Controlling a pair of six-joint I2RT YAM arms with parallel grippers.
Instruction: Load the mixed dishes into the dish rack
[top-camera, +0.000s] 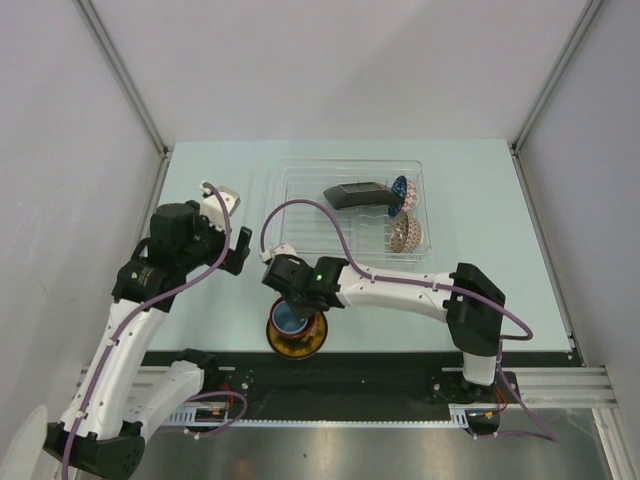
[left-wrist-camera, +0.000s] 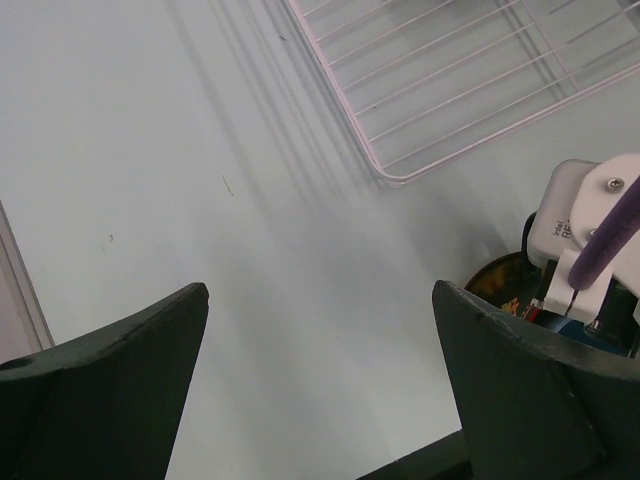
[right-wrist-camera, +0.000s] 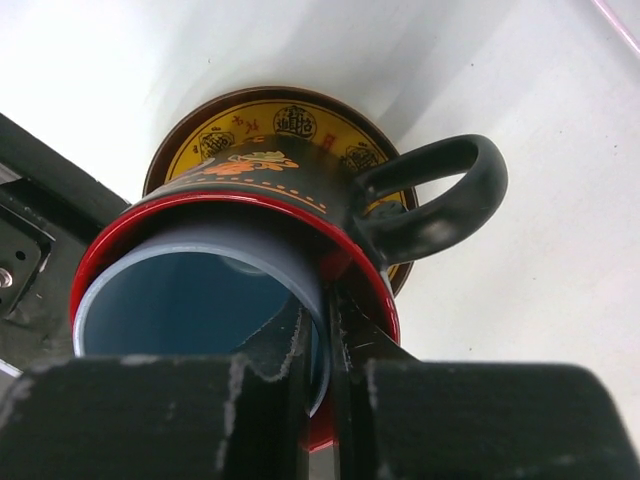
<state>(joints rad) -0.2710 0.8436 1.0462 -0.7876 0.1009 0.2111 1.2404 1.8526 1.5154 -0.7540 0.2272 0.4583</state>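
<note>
- Light-blue cup (right-wrist-camera: 190, 300) sits nested inside the black mug (right-wrist-camera: 325, 192); the right gripper (right-wrist-camera: 322, 322) is pinched narrow on the cup's wall, one finger inside it, the other between cup and mug
- yellow saucer (right-wrist-camera: 290, 120) lies under the mug, beyond the fingertips
- left gripper (left-wrist-camera: 320, 292) gapes wide, holding nothing; the dish rack (left-wrist-camera: 400, 176) corner lies ahead of it, to the right

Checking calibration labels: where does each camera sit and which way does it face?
Top external: above and behind the bases, looking down on the table and dish rack; both arms show.
Left wrist: on the left arm, looking across the table at a rack corner; open left claw frames it.
Right wrist: looking down into the light-blue cup inside the mug on the saucer; right claw pinches the cup.
Shared: all three see the saucer.
</note>
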